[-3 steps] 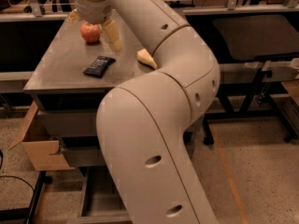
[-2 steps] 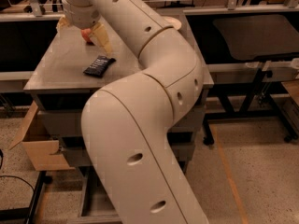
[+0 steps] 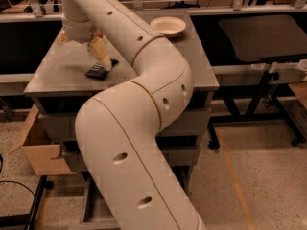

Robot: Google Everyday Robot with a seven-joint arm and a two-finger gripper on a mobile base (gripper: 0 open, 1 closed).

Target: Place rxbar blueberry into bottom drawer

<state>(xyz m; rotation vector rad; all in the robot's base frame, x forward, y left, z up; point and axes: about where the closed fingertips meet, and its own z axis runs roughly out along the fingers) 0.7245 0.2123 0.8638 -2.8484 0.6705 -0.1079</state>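
Observation:
The rxbar blueberry (image 3: 97,71), a dark flat bar, lies on the grey cabinet top (image 3: 62,71) near its front left. My gripper (image 3: 84,51) hangs just above and behind it, open and holding nothing. One pale fingertip (image 3: 104,61) reaches down to the bar's right end; I cannot tell whether it touches. The other finger (image 3: 62,37) is off to the left. The bottom drawer (image 3: 92,206) is pulled out low under the cabinet, mostly hidden behind my arm.
My thick white arm (image 3: 144,128) crosses the middle of the view and hides much of the cabinet front. A pale bowl (image 3: 168,26) sits at the cabinet's back. An open cardboard box (image 3: 36,150) stands on the floor at left. A dark table (image 3: 259,37) is at right.
The arm has swung left and the gripper has come down from the apple's area to just over the bar. The bowl has come into view; the apple and sponge are now hidden.

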